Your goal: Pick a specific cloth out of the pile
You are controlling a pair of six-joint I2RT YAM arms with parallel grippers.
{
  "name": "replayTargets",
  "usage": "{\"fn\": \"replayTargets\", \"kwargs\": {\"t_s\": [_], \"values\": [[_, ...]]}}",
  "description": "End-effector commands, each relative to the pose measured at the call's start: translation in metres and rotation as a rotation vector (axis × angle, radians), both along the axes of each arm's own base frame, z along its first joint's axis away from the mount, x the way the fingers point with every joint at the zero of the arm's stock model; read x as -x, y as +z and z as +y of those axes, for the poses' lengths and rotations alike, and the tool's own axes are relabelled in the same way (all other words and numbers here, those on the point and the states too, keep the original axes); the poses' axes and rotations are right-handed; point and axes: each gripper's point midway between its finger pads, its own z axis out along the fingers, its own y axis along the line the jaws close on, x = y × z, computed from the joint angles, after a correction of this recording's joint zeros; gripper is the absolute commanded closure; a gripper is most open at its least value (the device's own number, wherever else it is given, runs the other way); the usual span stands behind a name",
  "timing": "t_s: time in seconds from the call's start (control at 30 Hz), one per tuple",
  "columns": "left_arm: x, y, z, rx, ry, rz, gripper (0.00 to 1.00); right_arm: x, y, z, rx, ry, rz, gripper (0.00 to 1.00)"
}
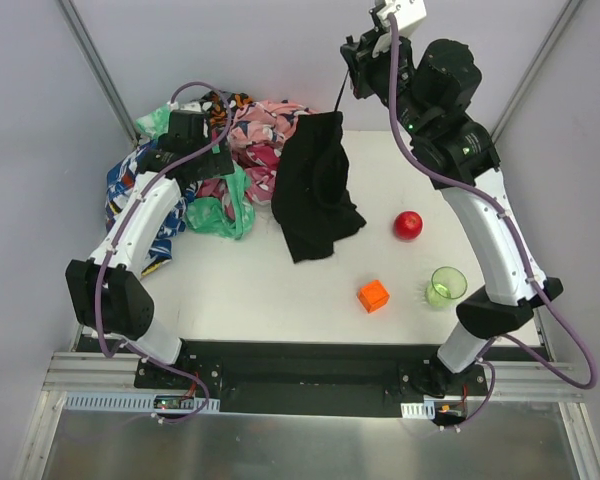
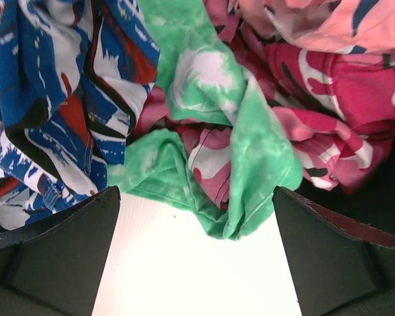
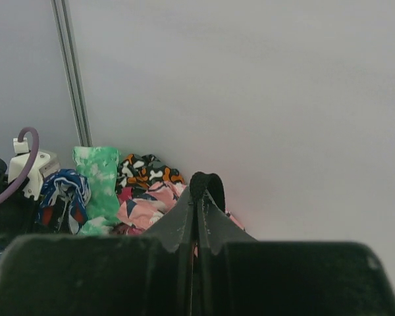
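Observation:
A black cloth (image 1: 320, 185) hangs in the air over the table's middle, held by a thin loop at its top. My right gripper (image 1: 350, 72) is raised high at the back and is shut on that loop; in the right wrist view the black loop (image 3: 209, 182) sticks out above the closed gripper (image 3: 199, 201). The pile (image 1: 242, 150) lies at the back left: pink (image 1: 265, 130), green (image 1: 220, 212) and blue patterned (image 1: 130, 195) cloths. My left gripper (image 1: 208, 165) is open and empty over the pile, with the green cloth (image 2: 250, 145) just ahead of the gripper (image 2: 196, 197).
A red apple (image 1: 408, 225), an orange cube (image 1: 374, 295) and a green cup (image 1: 446, 285) stand at the right front of the white table (image 1: 270, 290). Grey walls close the back and sides. A camouflage cloth (image 3: 145, 172) lies at the pile's rear.

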Motion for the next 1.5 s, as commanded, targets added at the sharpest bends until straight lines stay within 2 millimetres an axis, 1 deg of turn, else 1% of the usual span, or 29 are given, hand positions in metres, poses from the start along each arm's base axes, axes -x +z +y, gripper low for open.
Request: {"fn": "replayTargets", "kwargs": {"t_s": [0.0, 0.03, 0.1, 0.2, 0.3, 0.33, 0.4, 0.47, 0.57, 0.63, 0.7, 0.73, 0.77, 0.8, 0.83, 0.87, 0.97, 1.0, 1.03, 1.13, 1.2, 1.23, 1.27, 1.3, 1.33, 1.4, 1.43, 1.47], "values": [[0.016, -0.004, -0.002, 0.018, 0.015, 0.009, 0.01, 0.034, 0.048, -0.038, -0.118, -0.033, -0.105, 1.00], [0.018, -0.008, -0.002, 0.020, 0.018, 0.015, 0.01, 0.035, 0.044, -0.042, -0.113, -0.042, -0.097, 1.00], [0.022, -0.010, 0.001, 0.018, 0.031, 0.017, 0.01, 0.032, 0.031, -0.047, -0.096, -0.064, -0.071, 1.00], [0.027, -0.015, 0.002, 0.017, 0.036, 0.025, 0.01, 0.026, 0.022, -0.058, -0.096, -0.104, -0.050, 1.00], [0.031, -0.018, -0.001, 0.030, 0.027, 0.032, 0.01, 0.019, 0.020, -0.066, -0.098, -0.128, -0.045, 1.00], [0.032, -0.020, -0.003, 0.033, 0.023, 0.035, 0.01, 0.020, 0.022, -0.067, -0.098, -0.123, -0.050, 1.00], [0.034, -0.023, -0.005, 0.043, 0.020, 0.039, 0.01, 0.015, 0.016, -0.066, -0.089, -0.118, -0.033, 1.00], [0.036, -0.027, -0.009, 0.053, 0.011, 0.047, 0.01, 0.007, 0.001, -0.062, -0.073, -0.104, 0.005, 1.00], [0.041, -0.031, -0.014, 0.070, 0.001, 0.055, 0.01, -0.005, -0.038, -0.049, -0.055, -0.067, 0.099, 1.00], [0.046, -0.034, -0.016, 0.071, 0.001, 0.056, 0.01, -0.011, -0.074, -0.037, -0.042, -0.026, 0.178, 1.00], [0.052, -0.039, -0.016, 0.071, 0.004, 0.062, 0.01, -0.019, -0.118, -0.033, -0.042, -0.029, 0.269, 1.00], [0.055, -0.039, -0.016, 0.076, 0.009, 0.059, 0.01, -0.021, -0.135, -0.033, -0.057, -0.036, 0.301, 1.00], [0.059, -0.041, -0.014, 0.077, 0.016, 0.061, 0.01, -0.022, -0.157, -0.033, -0.067, -0.044, 0.335, 1.00], [0.062, -0.042, -0.013, 0.078, 0.021, 0.059, 0.01, -0.019, -0.173, -0.032, -0.087, -0.044, 0.360, 1.00], [0.066, -0.044, -0.011, 0.076, 0.030, 0.058, 0.01, -0.018, -0.197, -0.031, -0.103, -0.043, 0.393, 1.00], [0.070, -0.049, -0.009, 0.072, 0.039, 0.065, 0.01, -0.017, -0.216, -0.031, -0.123, -0.043, 0.417, 1.00], [0.079, -0.051, -0.005, 0.081, 0.061, 0.061, 0.01, -0.017, -0.295, -0.030, -0.114, -0.074, 0.564, 1.00], [0.083, -0.051, -0.005, 0.091, 0.067, 0.058, 0.01, -0.020, -0.324, -0.034, -0.103, -0.118, 0.618, 1.00], [0.086, -0.054, -0.005, 0.099, 0.075, 0.062, 0.01, -0.017, -0.355, -0.035, -0.080, -0.135, 0.677, 1.00], [0.093, -0.060, -0.003, 0.106, 0.089, 0.066, 0.01, -0.010, -0.427, -0.037, -0.096, -0.189, 0.841, 1.00], [0.097, -0.065, -0.003, 0.110, 0.090, 0.077, 0.01, -0.006, -0.461, -0.037, -0.089, -0.210, 0.919, 0.99], [0.099, -0.067, -0.004, 0.118, 0.088, 0.082, 0.01, -0.004, -0.473, -0.035, -0.082, -0.205, 0.952, 0.96], [0.101, -0.068, -0.005, 0.126, 0.084, 0.086, 0.01, -0.003, -0.478, -0.033, -0.081, -0.205, 0.971, 0.88], [0.103, -0.068, -0.006, 0.132, 0.082, 0.089, 0.01, 0.000, -0.476, -0.027, -0.080, -0.157, 0.984, 0.82], [0.104, -0.068, -0.007, 0.136, 0.078, 0.085, 0.01, 0.001, -0.468, -0.022, -0.080, -0.129, 0.977, 0.78], [0.107, -0.065, -0.007, 0.144, 0.077, 0.076, 0.01, 0.000, -0.444, -0.024, -0.067, -0.123, 0.949, 0.56], [0.108, -0.064, -0.007, 0.151, 0.080, 0.070, 0.01, -0.001, -0.427, -0.025, -0.053, -0.119, 0.927, 0.41], [0.110, -0.060, -0.007, 0.158, 0.079, 0.060, 0.01, 0.001, -0.412, -0.029, -0.031, -0.126, 0.916, 0.24]]}}
